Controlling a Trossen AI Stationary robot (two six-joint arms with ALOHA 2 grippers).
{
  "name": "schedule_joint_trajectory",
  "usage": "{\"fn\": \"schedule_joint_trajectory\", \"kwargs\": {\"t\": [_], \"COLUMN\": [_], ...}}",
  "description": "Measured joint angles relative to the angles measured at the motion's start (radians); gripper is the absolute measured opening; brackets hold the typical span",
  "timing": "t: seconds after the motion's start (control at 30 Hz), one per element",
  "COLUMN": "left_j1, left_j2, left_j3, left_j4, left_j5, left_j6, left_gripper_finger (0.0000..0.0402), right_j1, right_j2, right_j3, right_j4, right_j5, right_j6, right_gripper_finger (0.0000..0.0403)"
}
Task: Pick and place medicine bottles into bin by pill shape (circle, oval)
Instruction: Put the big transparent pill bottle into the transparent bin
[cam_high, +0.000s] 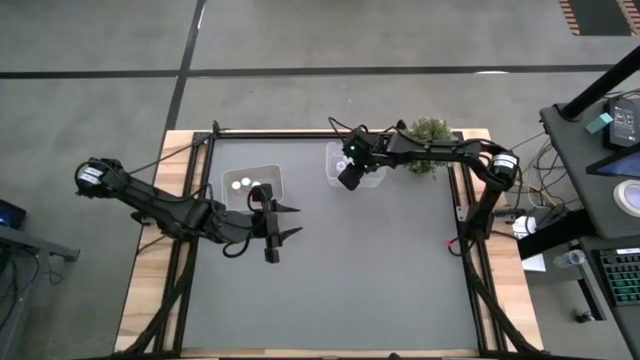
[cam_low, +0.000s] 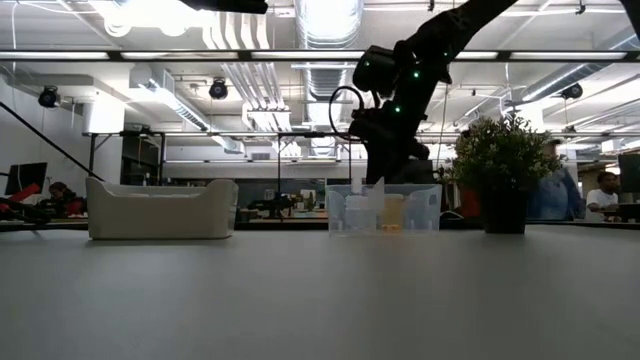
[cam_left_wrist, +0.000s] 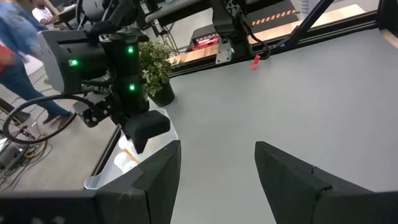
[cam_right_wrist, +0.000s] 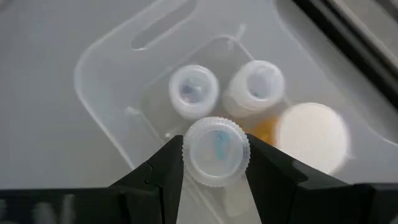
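Above the clear bin (cam_high: 355, 166), your overhead view has the right gripper (cam_high: 350, 176) hanging, the left gripper (cam_high: 277, 222) just beside the white bin (cam_high: 252, 186), fingers apart. Level with that clear bin (cam_low: 384, 209), bottles (cam_low: 358, 214) stand inside. At your right wrist, fingers clamp a capped bottle (cam_right_wrist: 216, 151) over three others (cam_right_wrist: 254, 88).
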Motion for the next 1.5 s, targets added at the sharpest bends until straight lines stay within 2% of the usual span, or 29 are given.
{"fn": "schedule_joint_trajectory", "kwargs": {"t": [0.2,1.5], "left_j1": [0.000,0.000], "left_j2": [0.000,0.000], "left_j3": [0.000,0.000], "left_j4": [0.000,0.000], "left_j5": [0.000,0.000], "left_j6": [0.000,0.000], "left_gripper_finger": [0.0191,0.0191], "right_j1": [-0.017,-0.050], "right_j2": [0.000,0.000], "right_j3": [-0.036,-0.100], "right_j4": [0.061,0.065], "right_j5": [-0.024,-0.018], "right_j6": [0.017,0.022], "right_gripper_finger": [0.0145,0.0153]}}
